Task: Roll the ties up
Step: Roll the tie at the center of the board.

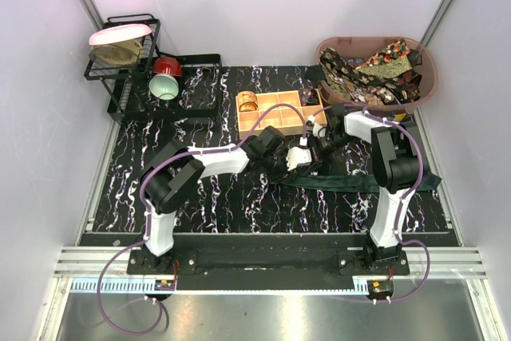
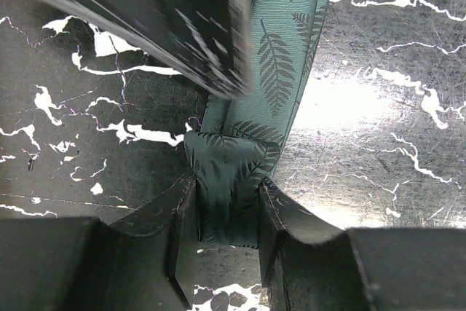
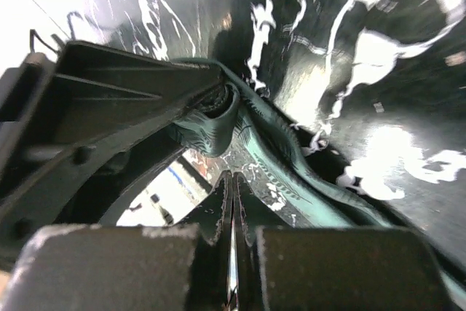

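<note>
The table [image 1: 239, 205] was black with white marble veining. It stood in a booth of plain white walls [image 1: 263, 5], with metal rails along the near edge. Two arms were bolted there side by side.

At the far left stood one black wire dish rack [image 1: 120, 69] with one pink plate [image 1: 120, 34] on top. One red bowl [image 1: 168, 65] and one pale green cup [image 1: 164, 86] sat beside it. One tan wooden box [image 1: 275, 113] with square compartments sat at the far middle. One pinkish basket [image 1: 427, 85] at the far right held a heap of patterned ties [image 1: 367, 69], too tangled to count.

One green tie [image 1: 351, 183], printed with leaves, lay stretched across the table from the centre to the right edge. The left fingers [image 2: 171, 238] stood narrow, pinching a bunched fold of that tie between them. The right fingers [image 3: 215, 213] were pressed flat together with nothing visible between them, and the tie's cloth twisted just ahead of their tips.
</note>
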Motion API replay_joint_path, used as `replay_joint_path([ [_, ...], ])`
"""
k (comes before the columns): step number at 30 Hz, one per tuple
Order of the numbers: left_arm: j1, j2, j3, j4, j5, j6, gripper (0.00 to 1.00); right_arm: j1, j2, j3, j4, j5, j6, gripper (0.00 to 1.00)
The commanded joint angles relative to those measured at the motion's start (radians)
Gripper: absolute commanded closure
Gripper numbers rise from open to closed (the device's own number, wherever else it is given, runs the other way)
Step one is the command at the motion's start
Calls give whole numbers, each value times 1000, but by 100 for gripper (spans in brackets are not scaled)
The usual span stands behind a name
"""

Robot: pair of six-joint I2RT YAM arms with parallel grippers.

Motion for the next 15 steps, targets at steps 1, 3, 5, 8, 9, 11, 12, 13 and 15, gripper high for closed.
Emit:
replay_joint_path([
  [1, 1, 45, -1, -85, -54, 9, 100, 41, -11, -49, 47, -49, 53, 99],
  [3, 1, 47, -1, -84, -50, 7, 100, 41, 18, -64, 77, -23, 67, 100],
  [5, 1, 47, 0, -84, -48, 9, 100, 41, 52, -64, 114, 16, 71, 100],
  [8, 4, 45, -6, -74, -39, 10, 100, 39, 96, -56, 133, 88, 85, 100],
  [9, 7, 41, -6, -74, -27, 14, 100, 38, 101, -59, 133, 97, 90, 100],
  [11, 23, 33, -9, -67, 7, 7, 99, 39, 110, -65, 128, 123, 96, 100],
  [12, 32, 27, -7, -65, 28, 4, 99, 41, 112, -67, 125, 134, 95, 100],
  [13, 41, 19, -15, -47, 56, 1, 99, 39, 110, -69, 124, 140, 91, 100],
  [15, 69, -14, -30, -13, 126, 1, 97, 35, 118, -76, 119, 152, 91, 100],
])
